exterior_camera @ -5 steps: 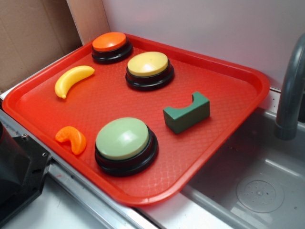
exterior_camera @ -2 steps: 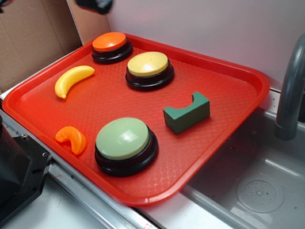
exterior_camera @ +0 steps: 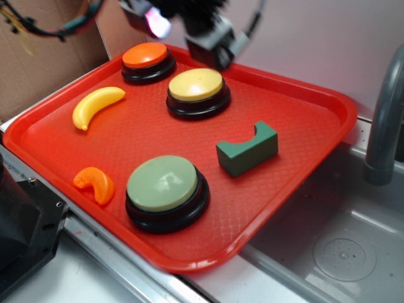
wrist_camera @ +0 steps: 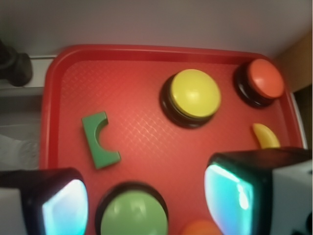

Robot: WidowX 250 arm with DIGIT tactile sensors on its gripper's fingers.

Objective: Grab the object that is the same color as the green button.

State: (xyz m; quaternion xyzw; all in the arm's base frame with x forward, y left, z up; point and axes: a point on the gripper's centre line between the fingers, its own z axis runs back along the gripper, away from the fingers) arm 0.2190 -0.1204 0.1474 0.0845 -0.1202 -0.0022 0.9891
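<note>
The dark green notched block [exterior_camera: 247,149] lies on the right part of the red tray [exterior_camera: 297,120]; in the wrist view the block [wrist_camera: 99,140] is left of centre. The pale green dome button [exterior_camera: 165,189] stands at the tray's front, and in the wrist view it [wrist_camera: 133,213] is low between my fingers. My gripper [exterior_camera: 186,31] hangs high over the tray's back edge, above the yellow and orange buttons, far from the block. In the wrist view the gripper [wrist_camera: 146,200] is open and empty.
A yellow button [exterior_camera: 197,91] and an orange button [exterior_camera: 147,61] stand at the back of the tray. A toy banana [exterior_camera: 98,105] and an orange slice [exterior_camera: 95,184] lie at its left. A sink [exterior_camera: 341,252] with a grey faucet [exterior_camera: 385,120] is on the right.
My gripper has come into view from the top left and moved right and down over the tray's back. Nothing on the tray has moved.
</note>
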